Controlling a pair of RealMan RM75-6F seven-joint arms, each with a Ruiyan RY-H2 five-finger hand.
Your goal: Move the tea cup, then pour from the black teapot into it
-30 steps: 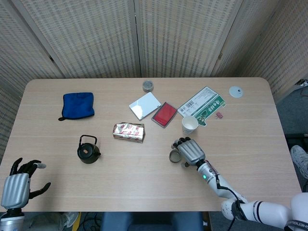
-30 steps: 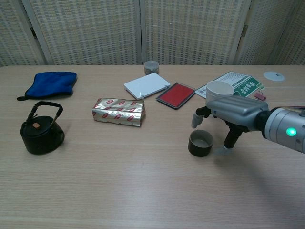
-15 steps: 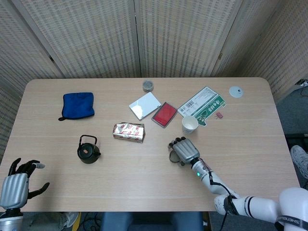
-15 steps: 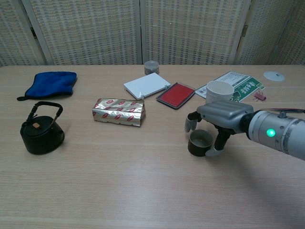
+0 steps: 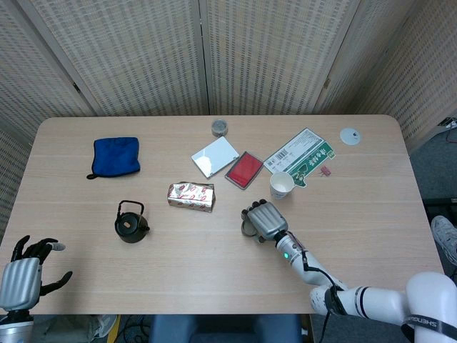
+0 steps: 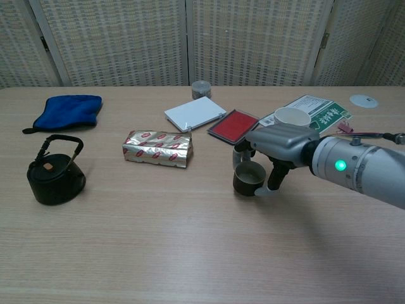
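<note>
The small dark tea cup (image 6: 248,180) stands on the table just right of centre, and my right hand (image 6: 272,147) grips it from above, fingers down on both sides. From the head view only the cup's edge (image 5: 246,229) shows under that right hand (image 5: 263,219). The black teapot (image 6: 55,173) with its upright wire handle sits at the left of the table, also seen as the teapot (image 5: 131,224) from above. My left hand (image 5: 25,271) hovers open off the table's near left corner, well away from the teapot.
A foil packet (image 6: 157,148) lies between teapot and cup. Behind the cup are a white paper cup (image 6: 291,118), a red pad (image 6: 234,125), a white box (image 6: 195,113), a green leaflet (image 6: 316,109) and a small tin (image 6: 200,89). A blue cloth (image 6: 68,109) lies far left.
My right hand closed around the tea cup and has slid it leftward, toward the table's middle. The left hand and the teapot have stayed put.
</note>
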